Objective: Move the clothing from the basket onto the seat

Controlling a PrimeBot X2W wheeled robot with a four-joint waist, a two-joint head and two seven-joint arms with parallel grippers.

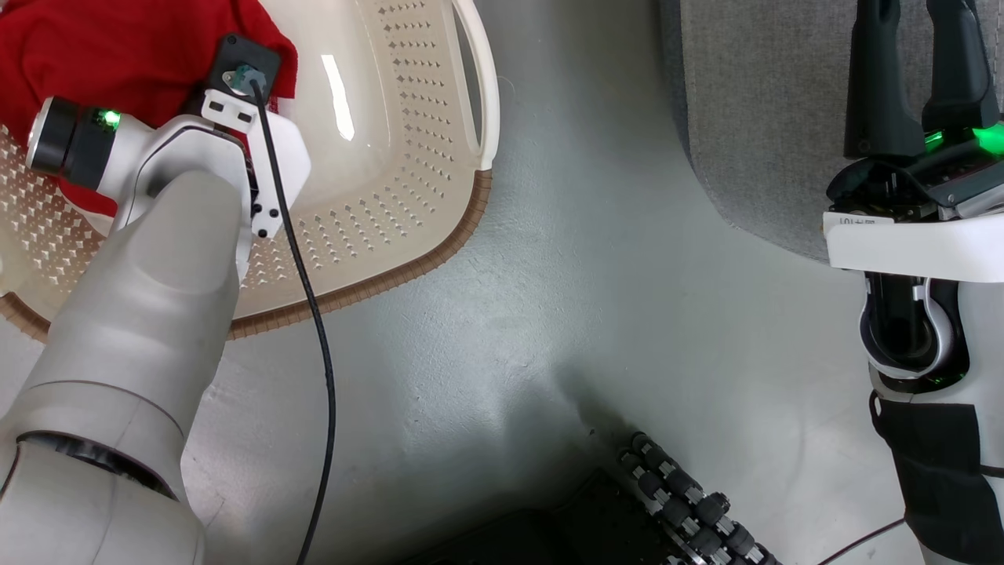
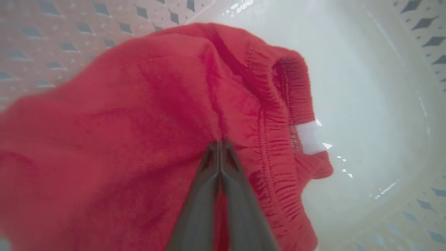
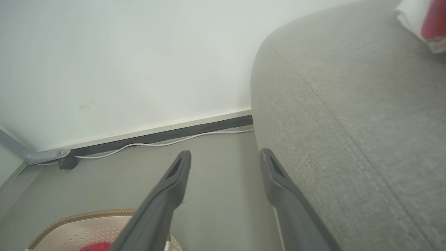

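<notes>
Bright even light, glare streak on the basket (image 1: 339,86), soft blur throughout the left wrist view

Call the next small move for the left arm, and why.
Probably a short straight lift. The left gripper looks pinched shut on a fold of the red garment, which sits inside the basket walls. Raising it should clear the rim before any swing toward the seat.

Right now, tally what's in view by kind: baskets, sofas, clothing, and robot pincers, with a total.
Cream perforated plastic basket: 1
Grey fabric-upholstered sofa: 1
Soft red fabric garments: 2 (red garment in the basket, what looks like a red-and-white garment on the sofa)
Dark two-fingered pincers: 2 (left pincer shut on the red garment, right pincer open)
Total: 6
</notes>
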